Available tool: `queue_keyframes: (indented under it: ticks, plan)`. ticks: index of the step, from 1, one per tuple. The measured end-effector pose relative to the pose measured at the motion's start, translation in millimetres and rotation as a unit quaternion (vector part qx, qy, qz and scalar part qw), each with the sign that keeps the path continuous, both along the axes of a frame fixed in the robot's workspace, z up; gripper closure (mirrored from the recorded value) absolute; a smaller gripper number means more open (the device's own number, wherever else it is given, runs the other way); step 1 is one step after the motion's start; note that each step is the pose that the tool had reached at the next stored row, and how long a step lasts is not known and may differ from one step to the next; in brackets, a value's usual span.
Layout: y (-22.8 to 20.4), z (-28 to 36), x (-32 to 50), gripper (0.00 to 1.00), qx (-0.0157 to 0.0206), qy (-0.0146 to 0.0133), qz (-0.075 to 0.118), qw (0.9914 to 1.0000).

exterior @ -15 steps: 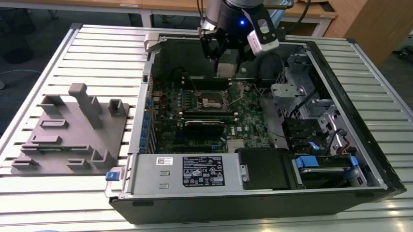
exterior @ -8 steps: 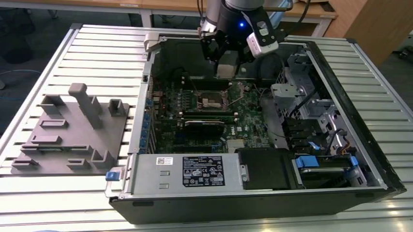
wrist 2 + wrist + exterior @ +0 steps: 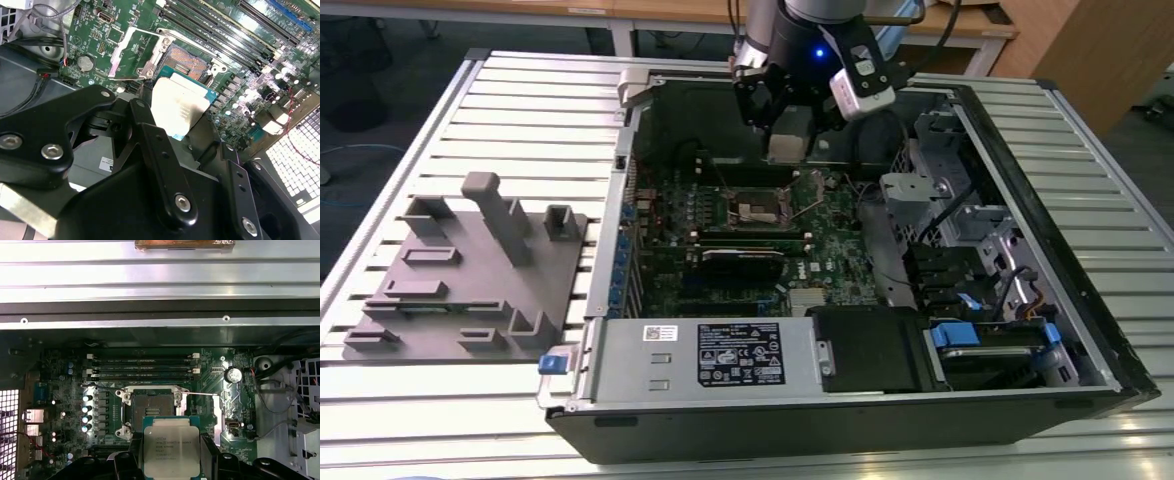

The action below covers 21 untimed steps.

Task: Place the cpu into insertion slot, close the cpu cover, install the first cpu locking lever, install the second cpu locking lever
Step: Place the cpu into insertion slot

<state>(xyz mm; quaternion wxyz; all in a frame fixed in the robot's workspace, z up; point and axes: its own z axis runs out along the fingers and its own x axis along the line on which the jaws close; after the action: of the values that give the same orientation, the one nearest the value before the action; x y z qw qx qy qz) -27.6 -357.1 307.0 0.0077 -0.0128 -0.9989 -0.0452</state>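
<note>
My gripper (image 3: 171, 456) is shut on the cpu (image 3: 171, 450), a flat square chip with a grey-silver top, clamped by its two side edges between black fingers (image 3: 134, 460). In the exterior view the gripper (image 3: 787, 148) hangs inside the open computer case, above the green motherboard (image 3: 834, 255) and a little to the far side of the insertion slot (image 3: 761, 206). The second wrist view shows the cpu (image 3: 180, 107) held clear of the insertion slot (image 3: 187, 62), whose gold-tan contact field lies bare. The cpu cover (image 3: 117, 62) is swung open beside it. A thin locking lever (image 3: 202, 393) sticks out sideways.
A black expansion card (image 3: 744, 257) crosses the board on the near side of the socket. Memory slots (image 3: 142, 367) run along its other side. The case wall (image 3: 630, 200), the labelled metal box (image 3: 707, 355) and drive bays (image 3: 974, 260) hem in the board. A grey fixture plate (image 3: 467, 270) lies at the exterior view's left.
</note>
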Motion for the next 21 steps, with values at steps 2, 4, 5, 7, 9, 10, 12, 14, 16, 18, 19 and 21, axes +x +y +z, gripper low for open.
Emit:
queue_keyframes:
  ticks: [2,4,5,7,9,10,12,14,16,18,19,21]
  plan:
    - [0.0,0.0,-0.4,0.46,0.0000,0.0000,0.000,1.00000]
    - [0.0,-0.1,-0.8,0.46,0.0000,0.0000,0.000,1.00000]
    - [0.0,-0.1,-1.0,0.46,0.0000,0.0000,0.000,1.00000]
    - [0.0,-0.4,-1.4,0.46,0.0000,0.0000,0.000,1.00000]
    - [0.0,-1.0,-1.7,0.46,0.0001,-0.0001,0.000,1.00000]
    - [0.0,-1.4,-1.8,0.46,0.0001,-0.0001,0.000,1.00000]
    - [0.0,-2.4,-2.0,0.46,0.0001,0.0000,0.000,1.00000]
    - [0.0,-3.4,-2.1,0.46,0.0000,0.0000,0.000,1.00000]
    - [0.0,-4.0,-2.2,0.46,-0.0001,0.0000,0.000,1.00000]
    - [0.0,-4.2,-2.2,0.46,0.0000,0.0000,0.000,1.00000]
    - [0.0,-4.3,-2.2,0.46,0.0000,0.0000,0.000,1.00000]
    - [0.0,-4.4,-2.2,0.46,0.0000,0.0000,0.000,1.00000]
